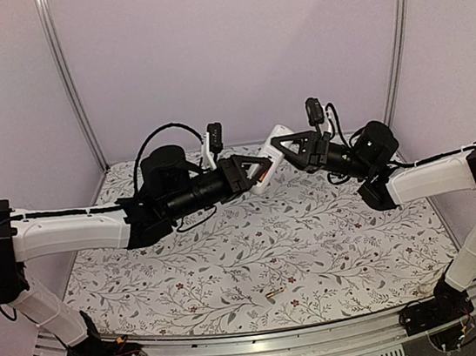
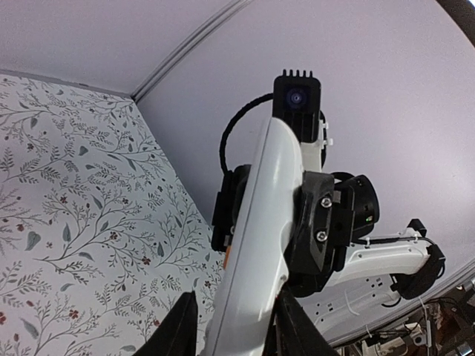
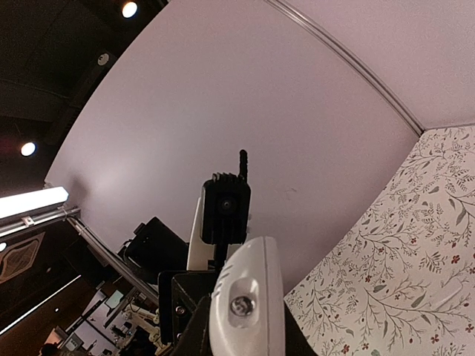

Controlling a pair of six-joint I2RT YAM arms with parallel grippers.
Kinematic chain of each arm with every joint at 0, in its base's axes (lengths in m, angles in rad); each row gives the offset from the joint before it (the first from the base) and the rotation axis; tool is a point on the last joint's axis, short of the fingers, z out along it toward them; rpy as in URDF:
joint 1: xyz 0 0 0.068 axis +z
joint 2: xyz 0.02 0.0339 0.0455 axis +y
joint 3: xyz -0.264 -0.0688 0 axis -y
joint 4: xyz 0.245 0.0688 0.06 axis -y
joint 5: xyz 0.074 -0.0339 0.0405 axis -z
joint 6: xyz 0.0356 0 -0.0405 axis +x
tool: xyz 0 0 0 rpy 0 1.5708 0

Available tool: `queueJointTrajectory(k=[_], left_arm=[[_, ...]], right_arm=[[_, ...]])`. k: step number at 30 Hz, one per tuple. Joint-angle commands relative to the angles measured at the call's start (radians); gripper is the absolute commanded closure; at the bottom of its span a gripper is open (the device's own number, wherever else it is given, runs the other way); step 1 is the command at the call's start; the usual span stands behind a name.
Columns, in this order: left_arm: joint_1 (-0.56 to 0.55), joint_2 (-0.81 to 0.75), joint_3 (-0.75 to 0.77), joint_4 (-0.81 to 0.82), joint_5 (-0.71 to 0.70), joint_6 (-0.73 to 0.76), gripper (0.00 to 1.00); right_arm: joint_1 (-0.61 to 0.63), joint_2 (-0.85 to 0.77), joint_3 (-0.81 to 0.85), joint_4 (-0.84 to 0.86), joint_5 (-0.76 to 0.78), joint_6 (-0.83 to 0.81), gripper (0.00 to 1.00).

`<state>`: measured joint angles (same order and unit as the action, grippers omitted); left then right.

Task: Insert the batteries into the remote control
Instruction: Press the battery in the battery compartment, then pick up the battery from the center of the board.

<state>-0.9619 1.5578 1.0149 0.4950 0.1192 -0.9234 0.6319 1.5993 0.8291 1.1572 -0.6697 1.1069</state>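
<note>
Between both tools, mid-air, a slim white plastic remote control [image 2: 260, 185], prob. light, stiff & slick, best pinched across narrow sides: right gripper [image 2: 274, 216] clamps it, left gripper [image 2: 237, 335] straddles it, contact unclear.

Left arm [image 1: 69, 231], right arm [image 1: 431, 177]: white tubular shells, blk joint housings, blk bases at lower frame corners. Left gripper [image 1: 253, 170], right gripper [image 1: 277, 145]: blk, wedge-shaped. Wrist cam [image 2: 297, 96], top centre: blk box, round lens, finned top edge. Blk cable [image 2: 231, 133] loops at its left. Blk end block [image 2: 323, 222], centre-right: 2 silver screws. Motor housing [image 2: 360, 211] beside it: blk cyl., small green mark.
</note>
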Motion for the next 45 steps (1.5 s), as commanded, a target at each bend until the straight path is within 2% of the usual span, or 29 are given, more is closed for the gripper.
queueJointTrajectory(k=[1,9,13,21,27,32,36,42,45], left_arm=[[0.002,0.021,-0.041,-0.199,-0.042,0.028,0.64],[0.002,0.002,-0.059,-0.235,-0.055,0.052,0.62],[0.002,-0.003,-0.056,-0.246,-0.064,0.066,0.58],[0.011,-0.050,0.005,-0.261,-0.072,0.170,0.37],[0.023,-0.149,0.077,-0.291,-0.066,0.346,0.19],[0.035,-0.227,0.122,-0.384,-0.065,0.495,0.10],[0.052,-0.272,0.100,-0.535,-0.059,0.565,0.11],[0.046,-0.273,0.015,-0.702,0.003,0.652,0.30],[0.004,-0.239,0.002,-0.763,0.018,0.706,0.38]], right_arm=[[-0.018,-0.057,0.051,0.125,-0.005,0.031,1.00],[-0.030,-0.087,0.056,0.117,-0.012,0.044,1.00],[-0.031,-0.091,0.055,0.111,-0.014,0.042,1.00],[-0.028,-0.075,0.024,0.062,-0.018,0.025,1.00],[-0.029,-0.065,-0.001,-0.050,-0.020,-0.017,1.00],[-0.036,-0.076,-0.027,-0.180,-0.030,-0.097,1.00],[-0.076,-0.133,-0.054,-0.350,-0.034,-0.185,1.00],[-0.160,-0.311,-0.100,-0.775,-0.012,-0.413,1.00],[-0.188,-0.403,-0.130,-0.917,0.014,-0.487,1.00]])
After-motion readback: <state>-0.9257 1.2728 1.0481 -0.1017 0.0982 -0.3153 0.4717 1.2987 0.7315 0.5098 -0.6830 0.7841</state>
